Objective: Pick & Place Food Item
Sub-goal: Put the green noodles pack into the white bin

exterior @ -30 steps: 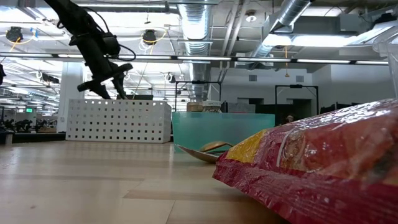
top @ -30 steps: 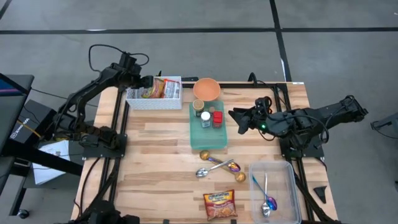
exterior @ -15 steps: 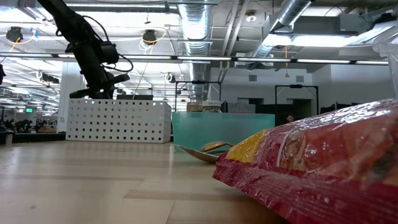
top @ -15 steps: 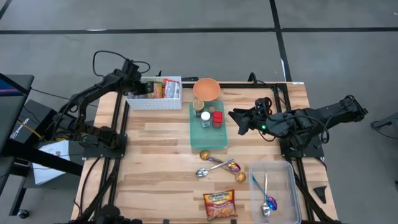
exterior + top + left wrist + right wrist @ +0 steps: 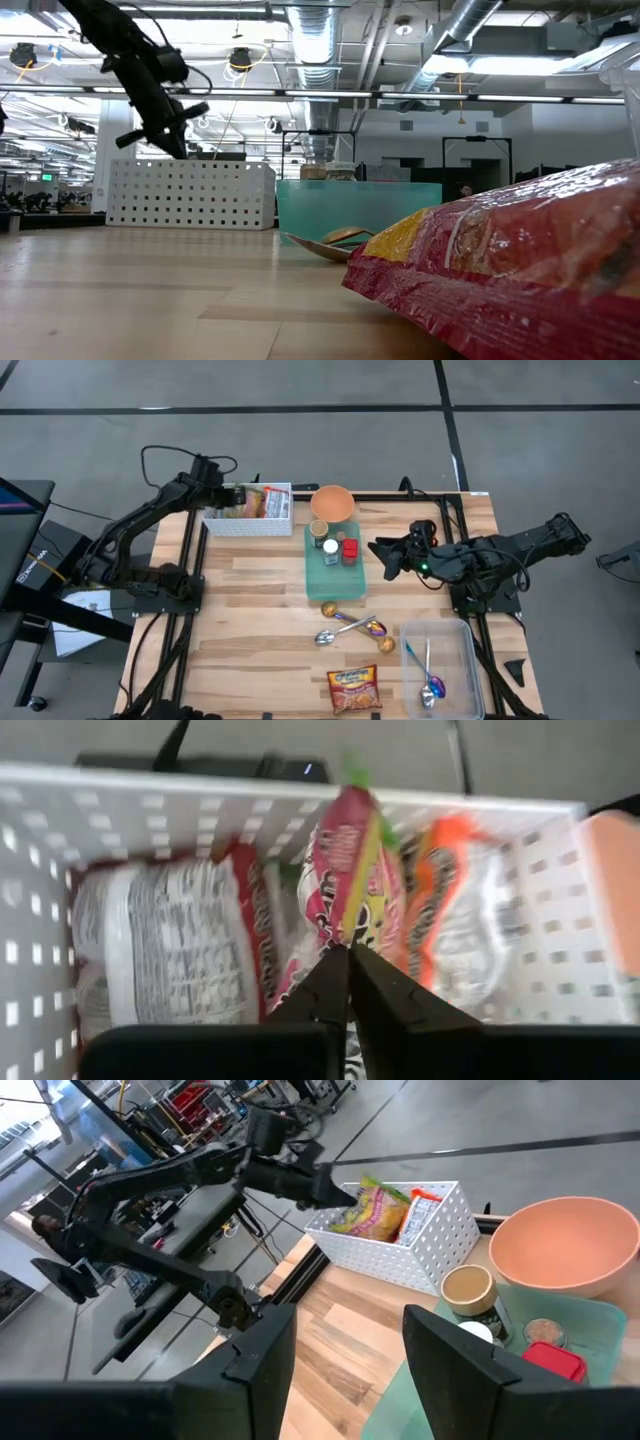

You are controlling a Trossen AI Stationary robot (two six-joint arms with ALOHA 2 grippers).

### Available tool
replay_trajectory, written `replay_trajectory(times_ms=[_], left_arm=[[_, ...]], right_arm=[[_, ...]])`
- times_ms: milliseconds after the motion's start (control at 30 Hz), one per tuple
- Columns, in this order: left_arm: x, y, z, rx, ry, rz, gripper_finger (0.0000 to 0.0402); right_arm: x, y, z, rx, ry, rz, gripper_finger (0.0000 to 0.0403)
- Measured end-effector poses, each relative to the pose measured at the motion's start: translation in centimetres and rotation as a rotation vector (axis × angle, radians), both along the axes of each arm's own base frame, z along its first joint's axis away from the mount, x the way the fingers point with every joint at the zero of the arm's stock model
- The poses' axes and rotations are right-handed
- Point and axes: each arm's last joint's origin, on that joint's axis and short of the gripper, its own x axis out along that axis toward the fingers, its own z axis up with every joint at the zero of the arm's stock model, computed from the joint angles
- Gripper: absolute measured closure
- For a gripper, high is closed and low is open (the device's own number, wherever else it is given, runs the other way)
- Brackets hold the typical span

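A white perforated basket (image 5: 250, 512) at the table's far left holds several food packets standing on edge: a white one (image 5: 170, 955), a pink-and-yellow one (image 5: 345, 880) and an orange one (image 5: 450, 890). My left gripper (image 5: 347, 952) is shut over the basket's left end (image 5: 226, 496), its tips just short of the pink-and-yellow packet (image 5: 378, 1205). Another noodle packet (image 5: 354, 688) lies flat at the table's near edge. My right gripper (image 5: 365, 1370) hangs open above the table's right side (image 5: 383, 555), holding nothing. My left gripper's shut fingertips (image 5: 340, 965) slant down from the table's left side and stand at the lower end of the pink-and-yellow packet (image 5: 340, 925). Whether they touch it, I cannot tell.
An orange bowl (image 5: 332, 503) stands right of the basket. A green tray (image 5: 322, 590) with small jars lies mid-table. Spoons (image 5: 350, 628) lie loose in front of it. A clear bin (image 5: 445, 635) with spoons sits near right. Bare wood spreads across the table's left half (image 5: 250, 610).
My left gripper has shut from half open, with nothing seen between its fingers, and has drawn back a little toward the table's left edge over the basket's end. The packets in the basket stay where they were.
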Motion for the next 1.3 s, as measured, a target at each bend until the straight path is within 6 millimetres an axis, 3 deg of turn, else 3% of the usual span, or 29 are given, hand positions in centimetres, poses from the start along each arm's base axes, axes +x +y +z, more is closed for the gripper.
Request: replay_trajectory(times_ms=[233,600,867,1067,1300], left_arm=[[-1.0,-1.8,2.8,0.11,-0.05,0.041,0.0368],[1.0,-1.1,0.4,0.041,0.076,0.036,0.04],[2.3,-0.5,-2.6,-0.033,0.268,0.055,0.0401],[2.9,-0.7,-3.0,0.01,0.377,0.087,0.0401],[3.1,-0.8,-3.4,0.008,0.338,0.099,0.0401]], right_arm=[[0.0,0.0,0.0,-0.001,0.0,-0.002,0.0223],[0.0,0.2,0.1,0.001,-0.008,0.005,0.0223],[-0.1,0.4,0.1,0.0,-0.008,0.014,0.0223],[-0.1,0.4,0.1,0.0,-0.008,0.013,0.0223],[-0.1,0.4,0.0,-0.002,-0.002,0.013,0.0223]])
